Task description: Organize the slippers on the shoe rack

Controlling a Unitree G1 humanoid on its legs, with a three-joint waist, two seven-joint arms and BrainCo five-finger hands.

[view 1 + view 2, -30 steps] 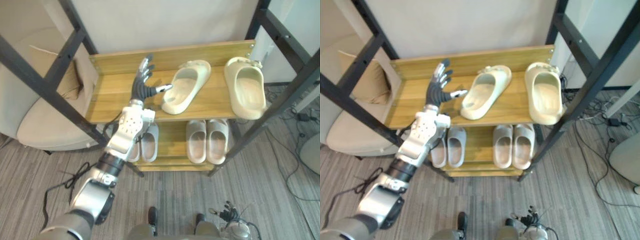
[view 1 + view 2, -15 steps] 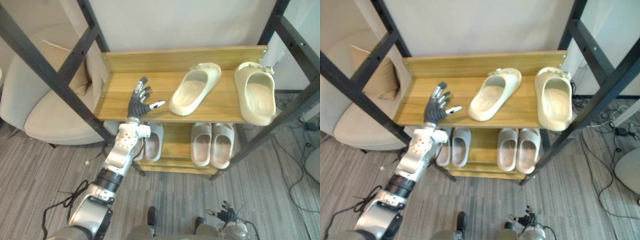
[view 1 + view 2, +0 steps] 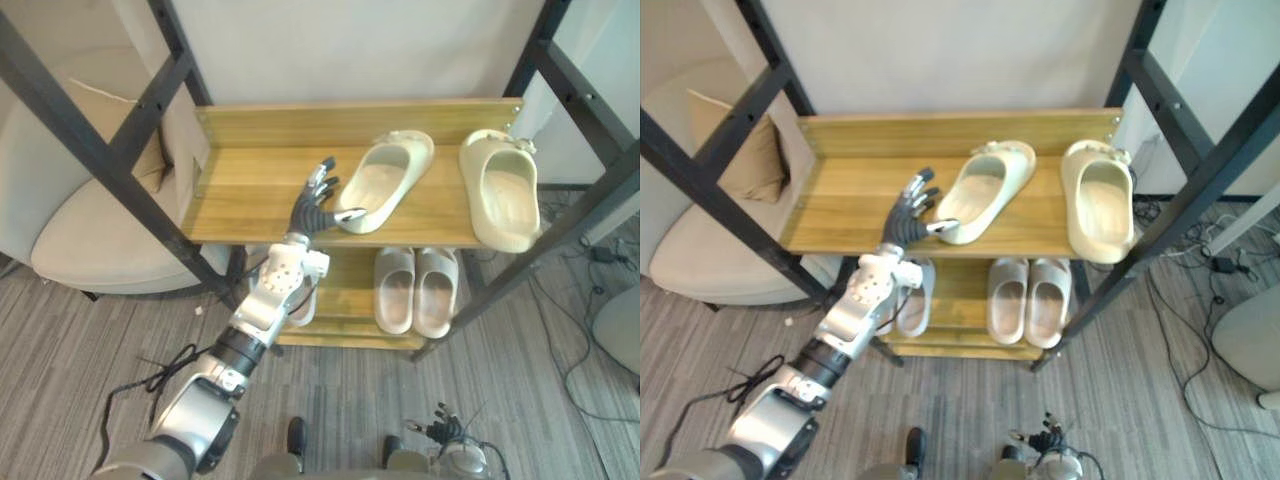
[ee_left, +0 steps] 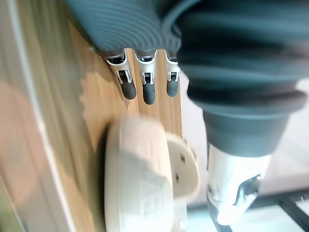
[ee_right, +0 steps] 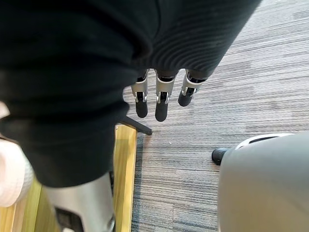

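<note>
Two cream slippers lie on the wooden top shelf [image 3: 250, 195] of the shoe rack. The left cream slipper [image 3: 386, 178] is turned askew, toe toward the back right. The right cream slipper [image 3: 499, 186] points straight back, its heel over the front edge. My left hand [image 3: 314, 207] is open above the shelf just left of the askew slipper, its thumb [image 4: 234, 192] at the heel of that slipper [image 4: 143, 182]. My right hand [image 5: 157, 100] hangs open low over the carpet, holding nothing.
On the lower shelf stand a grey slipper pair [image 3: 414, 290] and another pair [image 3: 303, 300] partly behind my left arm. Black frame bars [image 3: 120, 165] cross left and right [image 3: 580, 205]. A beige cushioned chair [image 3: 75, 235] is at the left; cables lie at the right.
The camera has shifted. My left hand, which had drawn back toward the shelf's front, has moved right, and its thumb now reaches the askew slipper's heel. The slippers keep their places.
</note>
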